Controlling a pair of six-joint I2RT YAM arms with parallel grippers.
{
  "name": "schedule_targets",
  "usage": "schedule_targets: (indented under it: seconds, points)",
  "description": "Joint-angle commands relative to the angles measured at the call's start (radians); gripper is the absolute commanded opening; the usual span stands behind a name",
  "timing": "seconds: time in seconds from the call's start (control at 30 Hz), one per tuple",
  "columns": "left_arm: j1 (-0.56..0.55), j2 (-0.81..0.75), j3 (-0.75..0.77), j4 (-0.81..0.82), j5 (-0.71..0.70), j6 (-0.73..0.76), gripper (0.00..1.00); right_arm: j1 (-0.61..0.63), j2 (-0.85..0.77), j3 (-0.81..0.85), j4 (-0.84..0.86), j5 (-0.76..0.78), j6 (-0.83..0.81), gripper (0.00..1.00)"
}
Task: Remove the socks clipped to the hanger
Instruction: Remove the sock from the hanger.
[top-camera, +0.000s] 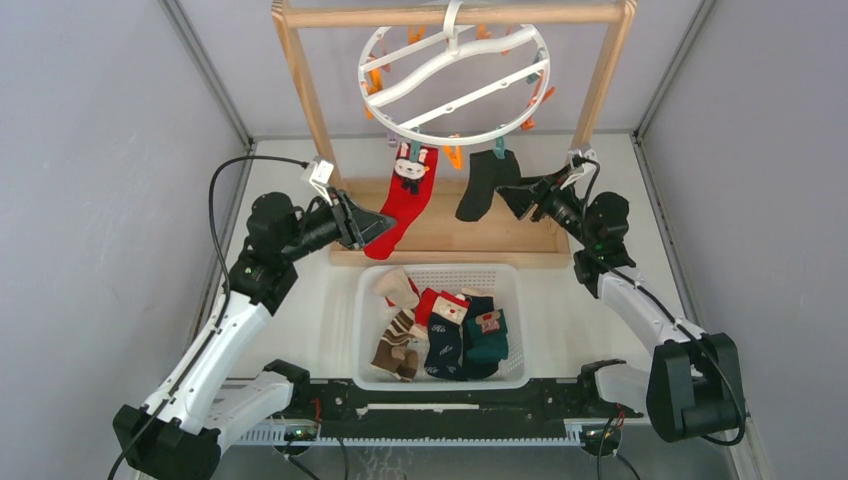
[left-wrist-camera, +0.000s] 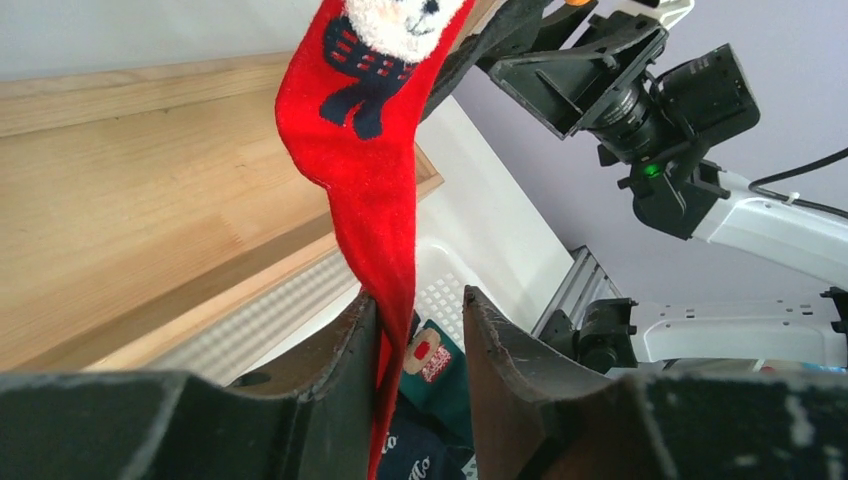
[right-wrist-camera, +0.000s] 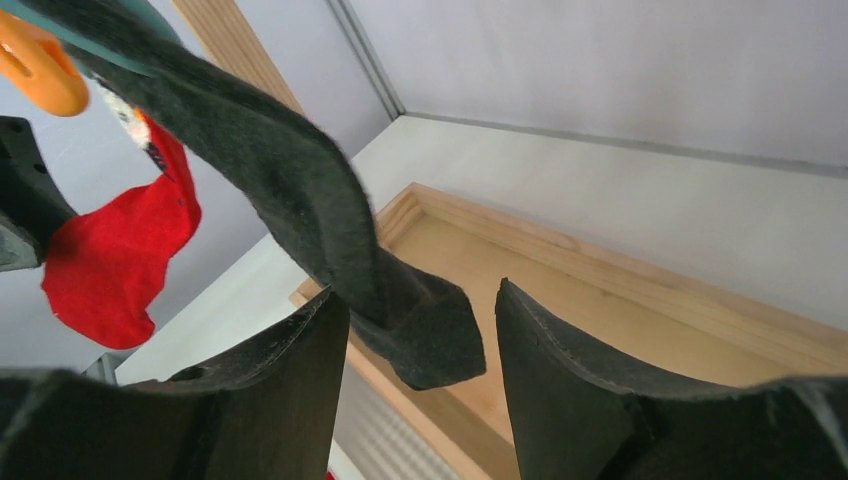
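red sock (left-wrist-camera: 370, 190) hangs vertical, toe between parted left gripper (left-wrist-camera: 418, 298) fingers, ungripped. black sock (right-wrist-camera: 290, 180) likewise inside open right gripper (right-wrist-camera: 420, 295). both clipped to hanger (top-camera: 470, 97).

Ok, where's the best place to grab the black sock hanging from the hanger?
Grip the black sock at its loose lower end, dangling below the teal clip. Come from the right with the right hand, one finger each side of the flat fabric.
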Motion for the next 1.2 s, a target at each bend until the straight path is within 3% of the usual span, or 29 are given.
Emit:
schedule_targets:
  seconds: [0.0, 0.1, 0.2, 0.4, 0.8, 1.17]
  points:
    - [0.006, -0.006, 0.057, 0.001, 0.0, 0.031, 0.4, 0.036, 0.012, 0.083, 0.13, -0.042, -0.001, 0.62]
    - [0.006, -0.005, 0.051, 0.007, -0.003, 0.03, 0.42, 0.083, -0.001, 0.099, 0.095, -0.048, -0.03, 0.57]
    - [0.006, -0.008, 0.048, 0.013, -0.002, 0.03, 0.48, 0.114, -0.013, 0.103, 0.079, -0.074, -0.04, 0.46]
    - [0.005, -0.056, 0.027, 0.027, -0.008, 0.038, 0.84, 0.158, -0.052, 0.104, -0.008, -0.09, -0.049, 0.14]
    - [-0.245, -0.101, -0.052, 0.13, -0.195, 0.127, 0.87, 0.197, -0.164, 0.113, -0.073, -0.13, 0.059, 0.1]
    - [-0.312, 0.05, -0.125, 0.334, -0.226, 0.191, 0.92, 0.205, -0.162, 0.136, -0.012, -0.208, 0.209, 0.1]
